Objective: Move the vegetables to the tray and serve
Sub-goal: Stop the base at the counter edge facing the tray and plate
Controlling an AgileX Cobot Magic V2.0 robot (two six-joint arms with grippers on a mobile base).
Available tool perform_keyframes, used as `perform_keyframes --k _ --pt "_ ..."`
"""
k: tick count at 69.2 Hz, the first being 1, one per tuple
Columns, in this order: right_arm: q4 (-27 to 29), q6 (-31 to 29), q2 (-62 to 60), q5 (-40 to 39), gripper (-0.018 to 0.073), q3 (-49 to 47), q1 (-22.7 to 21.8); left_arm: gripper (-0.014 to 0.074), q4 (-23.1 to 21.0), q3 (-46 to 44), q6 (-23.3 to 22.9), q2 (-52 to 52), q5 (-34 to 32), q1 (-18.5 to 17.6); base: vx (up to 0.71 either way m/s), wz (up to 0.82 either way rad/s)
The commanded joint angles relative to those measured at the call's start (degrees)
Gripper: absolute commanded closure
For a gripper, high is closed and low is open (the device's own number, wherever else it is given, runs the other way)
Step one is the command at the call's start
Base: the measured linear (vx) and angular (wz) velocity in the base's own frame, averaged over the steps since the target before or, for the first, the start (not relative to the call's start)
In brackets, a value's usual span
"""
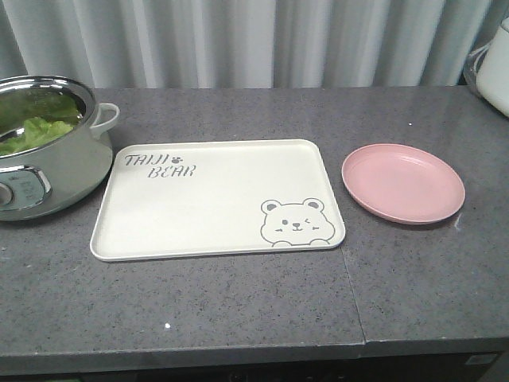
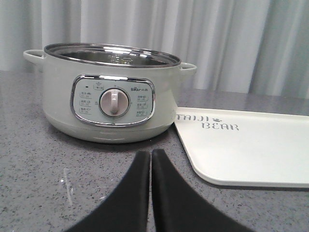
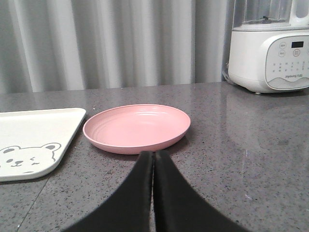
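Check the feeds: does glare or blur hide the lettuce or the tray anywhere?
Front view: even light, sharp; vegetables clear in the pot, which the left edge crops. Left wrist view: glare streaks the pot's rim, inside hidden by the angle; tray lettering crisp. Right wrist view: soft sheen on the pink plate, no blur.

A dark grey, speckled stone worktop [image 1: 238,310] is stretching out under and ahead of both the left jaws and the right jaws. Beyond the jaws, where the worktop ends, a pale grey-white curtain [image 1: 278,40] is hanging in long vertical pleats and covering the whole backdrop. A thin seam [image 1: 355,294] is crossing the stone on the right jaws' side and running toward the near edge. Soft, even light is filling the scene, casting only faint shadows and glinting off the polished stone ahead of the right jaws.
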Motion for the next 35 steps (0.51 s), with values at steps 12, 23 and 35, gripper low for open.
perform_keyframes --k 12,23,35 --pt "-0.5 -0.3 -0.1 -4.5 0.056 0.4 -0.3 0.0603 -0.4 0.6 0.0 -0.9 -3.9 -0.4 0.01 0.02" --pt "-0.5 -0.3 -0.1 -4.5 0.056 0.4 -0.3 0.0603 -0.4 0.6 0.0 -0.9 -3.9 -0.4 0.02 0.03" --pt "-0.5 -0.3 -0.1 -4.5 0.056 0.4 -0.3 0.0603 -0.4 0.6 0.0 -0.9 -3.9 -0.4 0.01 0.03"
